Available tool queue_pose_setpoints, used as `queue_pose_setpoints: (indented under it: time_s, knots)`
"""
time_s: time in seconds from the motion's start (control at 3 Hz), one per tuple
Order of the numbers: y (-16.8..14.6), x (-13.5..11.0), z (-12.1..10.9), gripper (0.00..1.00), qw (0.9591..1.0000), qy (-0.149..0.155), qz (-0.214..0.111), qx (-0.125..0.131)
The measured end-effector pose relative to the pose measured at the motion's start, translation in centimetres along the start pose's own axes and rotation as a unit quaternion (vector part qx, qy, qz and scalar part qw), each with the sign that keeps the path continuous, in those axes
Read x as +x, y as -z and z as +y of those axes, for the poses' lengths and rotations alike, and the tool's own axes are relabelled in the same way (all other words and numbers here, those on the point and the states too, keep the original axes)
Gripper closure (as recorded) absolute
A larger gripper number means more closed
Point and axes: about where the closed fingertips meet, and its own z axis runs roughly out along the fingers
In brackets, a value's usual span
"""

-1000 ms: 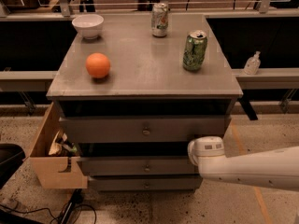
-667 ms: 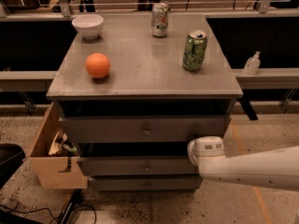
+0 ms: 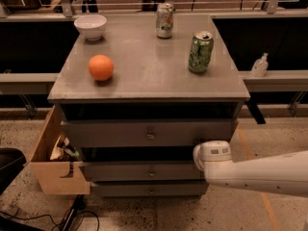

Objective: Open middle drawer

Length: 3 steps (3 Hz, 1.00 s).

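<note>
The grey cabinet (image 3: 144, 66) has three drawers stacked on its front. The middle drawer (image 3: 125, 171) is the second one, a long flat grey front with a small round metal knob (image 3: 151, 173). It sits below the taller, wider top drawer (image 3: 110, 134) and above the thinnest bottom drawer (image 3: 125, 189). My white arm comes in from the right, and its gripper (image 3: 211, 157) is at the right end of the middle drawer, level with the dark gap above it. It is well to the right of the knob.
On the cabinet top are an orange ball (image 3: 101, 67), a white bowl (image 3: 90, 26), a green can (image 3: 200, 52) and a second can (image 3: 165, 20). An open cardboard box (image 3: 53, 172) stands against the cabinet's left side. A small bottle (image 3: 260, 65) is on the right ledge. Cables lie on the floor at lower left.
</note>
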Motion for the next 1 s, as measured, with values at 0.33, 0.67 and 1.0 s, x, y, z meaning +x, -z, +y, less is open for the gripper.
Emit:
queue_pose_setpoints:
  time_s: [0.33, 0.67, 1.0]
  knots:
    - [0.00, 0.00, 0.00, 1.00, 1.0000, 0.000, 0.000, 0.000]
    - [0.00, 0.00, 0.00, 1.00, 1.0000, 0.000, 0.000, 0.000]
    - [0.00, 0.00, 0.01, 1.00, 1.0000, 0.000, 0.000, 0.000]
